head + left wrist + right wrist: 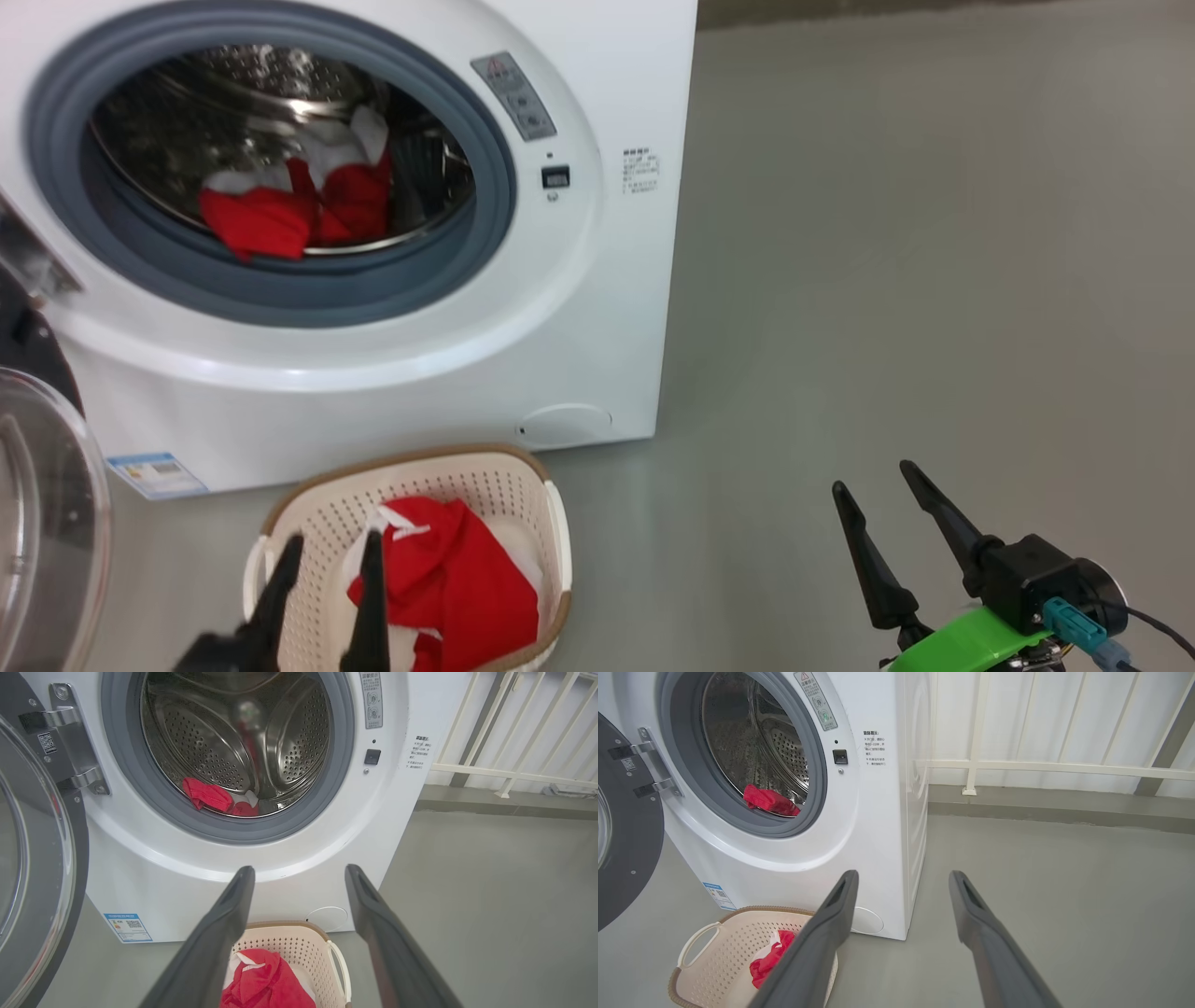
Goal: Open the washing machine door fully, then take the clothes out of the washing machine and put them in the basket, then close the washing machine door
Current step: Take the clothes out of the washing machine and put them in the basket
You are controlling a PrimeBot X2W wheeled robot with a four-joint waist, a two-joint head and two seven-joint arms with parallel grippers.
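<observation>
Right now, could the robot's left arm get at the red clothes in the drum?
Probably yes: the washing machine door is swung wide, nothing stands between, and the left gripper, open and empty, points toward the clothes.

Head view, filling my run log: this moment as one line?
door: open | washing machine: clothes inside | basket: red garment inside | left gripper: open, near basket | right gripper: open, empty

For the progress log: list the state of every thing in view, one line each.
door: open, swung wide to the left.
washer: port open, not yet empty.
clothes in drum: red heap lying at the front.
clothes in basket: lying inside, ungripped.
basket: upright, part filled.
left gripper: open, empty, above the basket.
right gripper: open, empty.
</observation>
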